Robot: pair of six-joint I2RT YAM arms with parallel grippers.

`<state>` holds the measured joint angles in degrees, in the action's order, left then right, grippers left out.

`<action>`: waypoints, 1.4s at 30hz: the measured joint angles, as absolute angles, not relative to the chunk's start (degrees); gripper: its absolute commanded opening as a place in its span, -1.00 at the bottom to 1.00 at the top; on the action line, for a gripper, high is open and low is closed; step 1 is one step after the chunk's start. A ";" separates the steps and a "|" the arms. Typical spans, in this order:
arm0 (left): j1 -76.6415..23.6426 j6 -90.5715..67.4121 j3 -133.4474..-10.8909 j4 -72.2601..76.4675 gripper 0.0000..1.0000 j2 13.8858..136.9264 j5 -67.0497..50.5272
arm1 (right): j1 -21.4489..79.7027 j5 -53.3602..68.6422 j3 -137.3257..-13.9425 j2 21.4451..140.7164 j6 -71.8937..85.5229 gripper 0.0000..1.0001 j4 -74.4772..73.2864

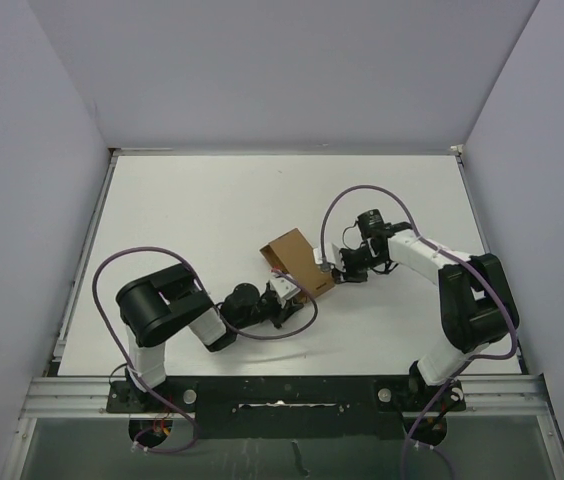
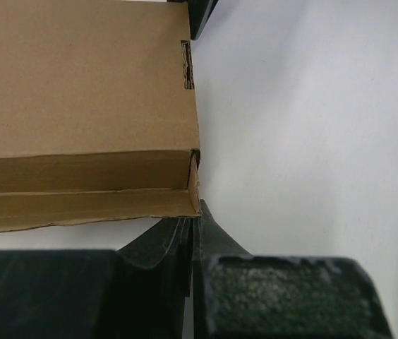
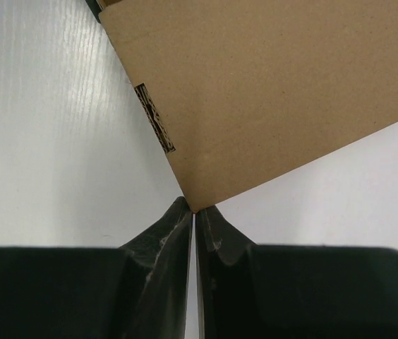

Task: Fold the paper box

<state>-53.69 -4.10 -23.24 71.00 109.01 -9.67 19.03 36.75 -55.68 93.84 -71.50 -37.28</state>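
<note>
Across most of the overhead view spreads the white tabletop (image 1: 212,200), the flat ground on which the work rests. From the bottom edge the left arm (image 1: 162,305) reaches in from the lower left and the right arm (image 1: 467,295) from the lower right. Both bend toward the centre, so they meet the work from opposite sides.

Between them, just right of centre, lies the box (image 1: 297,260). It is plain brown card, resting on the tabletop at a slant to the frame. It is partly raised: the left wrist view shows a broad top face, a side wall below it and a flap lying flat along the bottom. I judge the folding begun but not finished.

The left claw (image 1: 284,290) sits at the box's lower edge and the right claw (image 1: 328,266) at its right-hand corner. Each is closed to a thin slit, with a corner of card running into the tips. Each looks to nip that corner, though how deep the card goes between the fingers is hidden. Two pinches at neighbouring corners would keep the light card from sliding while one side is turned, and I take that to be the reason for the hold.

Smallest, a short die-cut slot (image 3: 154,119) marks the card near the right claw's corner, probably a seat for a tab.
</note>
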 measured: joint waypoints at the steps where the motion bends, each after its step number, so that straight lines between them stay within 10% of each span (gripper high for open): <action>1: -53.69 -4.19 -23.42 69.80 -1.00 108.33 -9.69 | 19.22 36.75 -55.68 93.84 -71.53 -0.84 -37.23; 42: -44.42 -25.41 -36.86 32.40 -1.00 101.03 -33.56 | 25.61 32.45 -53.15 91.98 -68.90 -0.80 -30.44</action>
<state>-44.42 -25.41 -36.86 32.40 101.03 -33.56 25.61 32.45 -53.15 91.98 -68.90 -30.44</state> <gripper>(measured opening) 0.007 0.095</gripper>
